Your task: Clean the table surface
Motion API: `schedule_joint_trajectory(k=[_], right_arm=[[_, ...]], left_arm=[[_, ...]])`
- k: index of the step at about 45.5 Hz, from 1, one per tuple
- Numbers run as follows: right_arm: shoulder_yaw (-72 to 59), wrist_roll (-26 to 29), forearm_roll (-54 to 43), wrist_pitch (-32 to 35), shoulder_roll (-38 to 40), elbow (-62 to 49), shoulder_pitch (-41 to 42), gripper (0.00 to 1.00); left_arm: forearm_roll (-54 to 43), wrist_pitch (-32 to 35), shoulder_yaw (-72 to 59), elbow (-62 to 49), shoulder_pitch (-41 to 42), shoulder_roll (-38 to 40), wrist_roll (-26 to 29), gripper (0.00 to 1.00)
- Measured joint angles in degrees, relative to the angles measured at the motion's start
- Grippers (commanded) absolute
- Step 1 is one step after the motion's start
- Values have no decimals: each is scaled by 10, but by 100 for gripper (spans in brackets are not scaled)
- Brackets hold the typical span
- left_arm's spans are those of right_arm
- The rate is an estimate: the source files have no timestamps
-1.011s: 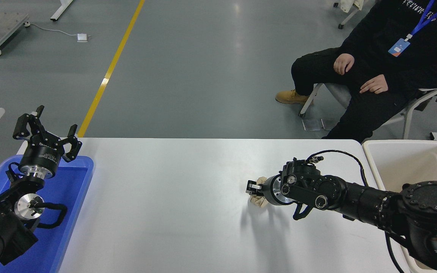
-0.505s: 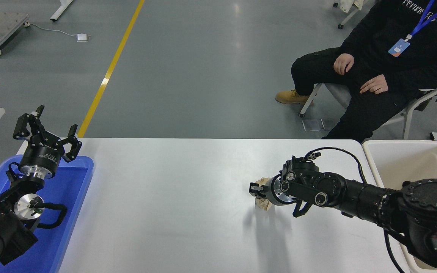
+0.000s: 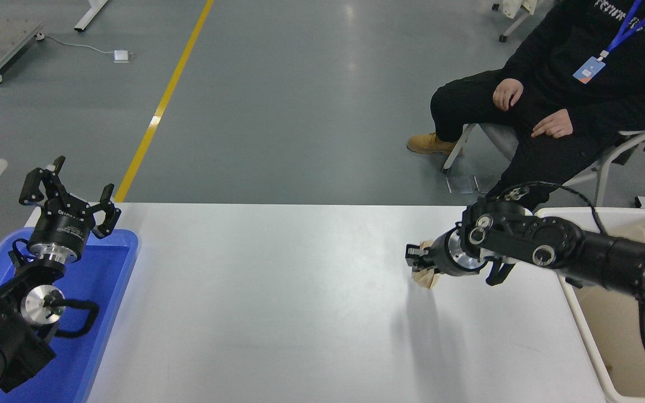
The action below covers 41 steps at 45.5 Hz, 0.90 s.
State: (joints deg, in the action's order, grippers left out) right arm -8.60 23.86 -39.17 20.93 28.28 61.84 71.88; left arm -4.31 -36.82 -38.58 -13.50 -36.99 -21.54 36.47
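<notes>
My left claw (image 3: 70, 193) sits parked at the lower left above the blue tray (image 3: 111, 263), fingers spread wide and holding nothing — it plays no part here. The table surface (image 3: 277, 291) runs across the middle of the view from the tray to the cream-white bin (image 3: 591, 341) at the right edge, and I see nothing lying on its white top now.

That is the change I care about. A second ago my right claw (image 3: 419, 258) was low near the middle-right of the table, clamped on a crumpled beige wad (image 3: 428, 276) that sat against the surface. Now the arm has swung up and toward the right, closer to the bin, and the wad has come with it: it hangs from the closed fingers, clear of the table, with a soft shadow on the surface below it. I judge the pick is done and I am partway through the carry — the wad is not yet over the bin, which stands just beside my forearm to the right.

A person (image 3: 569, 95) sits on a chair beyond the far right corner, hands resting on the lap, well apart from my arm.
</notes>
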Motion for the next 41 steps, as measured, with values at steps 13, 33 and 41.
schedule_joint_trajectory(k=[13, 33, 41], right_arm=[[5, 0, 11, 66, 174, 125, 67, 0], [31, -2, 15, 147, 307, 168, 103, 0], [33, -2, 14, 152, 317, 159, 103, 0]], left_arm=[[0, 0, 0, 0, 0, 0, 0, 100], [0, 0, 0, 0, 1, 0, 0, 100], [0, 0, 0, 0, 1, 0, 0, 100]])
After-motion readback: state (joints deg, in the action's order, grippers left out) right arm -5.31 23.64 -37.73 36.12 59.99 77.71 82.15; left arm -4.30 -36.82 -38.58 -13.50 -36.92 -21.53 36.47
